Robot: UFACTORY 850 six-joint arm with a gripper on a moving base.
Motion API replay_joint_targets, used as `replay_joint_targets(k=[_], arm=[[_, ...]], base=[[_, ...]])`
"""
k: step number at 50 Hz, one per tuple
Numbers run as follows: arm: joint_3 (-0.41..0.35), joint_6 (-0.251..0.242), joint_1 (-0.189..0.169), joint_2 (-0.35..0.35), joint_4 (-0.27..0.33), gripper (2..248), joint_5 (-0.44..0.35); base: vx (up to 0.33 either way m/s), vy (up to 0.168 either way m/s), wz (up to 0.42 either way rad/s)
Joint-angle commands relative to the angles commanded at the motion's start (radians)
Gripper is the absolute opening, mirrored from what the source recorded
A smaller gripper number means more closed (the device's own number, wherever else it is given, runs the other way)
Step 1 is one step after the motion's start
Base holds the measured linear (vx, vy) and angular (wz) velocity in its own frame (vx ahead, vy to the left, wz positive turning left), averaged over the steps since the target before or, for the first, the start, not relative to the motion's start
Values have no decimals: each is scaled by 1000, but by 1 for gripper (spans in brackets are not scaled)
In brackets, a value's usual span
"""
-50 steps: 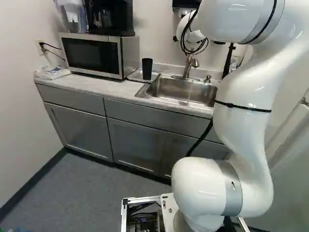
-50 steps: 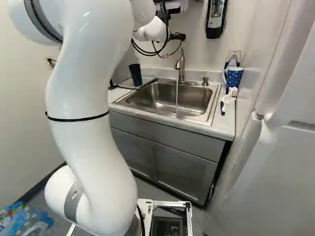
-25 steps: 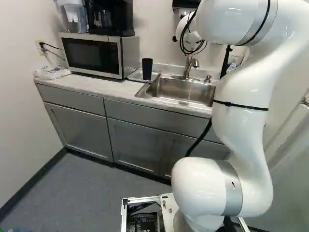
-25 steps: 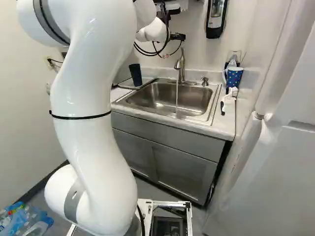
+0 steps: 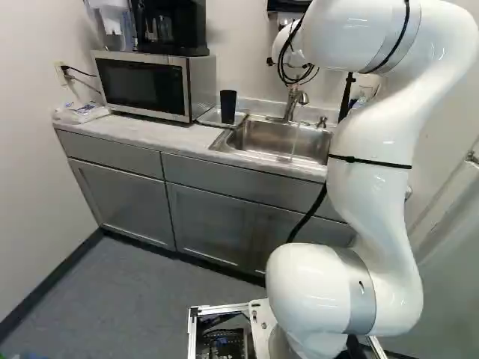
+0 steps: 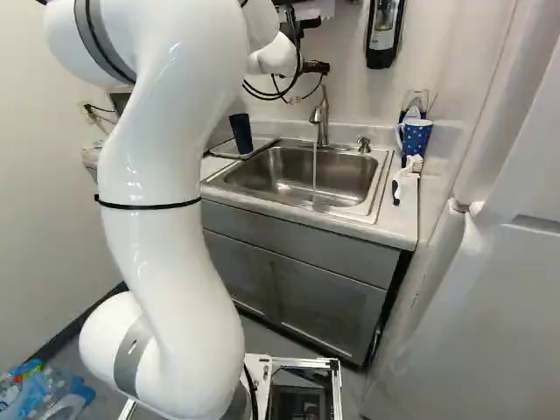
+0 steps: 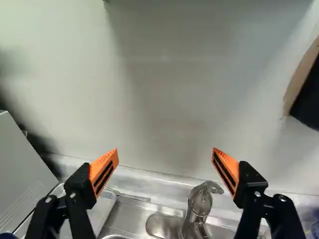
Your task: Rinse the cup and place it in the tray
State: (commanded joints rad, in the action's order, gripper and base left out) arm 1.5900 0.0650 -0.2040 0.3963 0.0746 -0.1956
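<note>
Jaws: one pair, wide open, the two orange pads well apart, facing the wall above the back edge of the bench.
Tap: one tap, low beyond the jaws and between the lines of the fingers, with one stream of water running.
Cup: one dark cup, outside the jaws, lower than them and on the microwave side.
Tray: one tray, between microwave and sink, bearing the cup toward its front edge.
Sink: one, let into the bench; the tap rises at its back edge, one pump beside the tap.
Mug: one dotted mug, by the bench's right back corner.
Brush: one white brush, in front of the mug, near the bench's right edge.
Microwave: one, toward the bench's left back corner, one coffee maker and one pitcher on top.
Dispenser: one, up on the wall.
Floor: several bottles at the left of the right base view.
</note>
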Motion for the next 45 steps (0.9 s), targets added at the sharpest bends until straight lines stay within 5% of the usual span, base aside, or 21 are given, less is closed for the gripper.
replay_joint_targets(k=[45], arm=[[0,0,0,0,0,247,115]], base=[[0,0,0]])
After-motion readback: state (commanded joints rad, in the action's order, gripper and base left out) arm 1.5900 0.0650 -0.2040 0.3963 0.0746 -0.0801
